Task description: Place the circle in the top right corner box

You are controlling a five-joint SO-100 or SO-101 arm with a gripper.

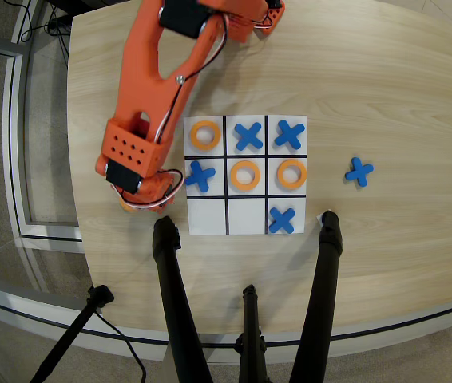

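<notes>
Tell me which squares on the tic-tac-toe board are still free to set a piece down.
Two white cells are bare: bottom-left and bottom-middle, beside the blue plastic X. The other seven cells hold flat orange rings or blue X's. The orange arm crowds the board's left side.

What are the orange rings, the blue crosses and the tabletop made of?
The flat orange rings and blue X-shaped pieces look like matte moulded plastic: uniform colour, no shine. The pale table shows wood grain, though it may be laminate rather than solid wood.
</notes>
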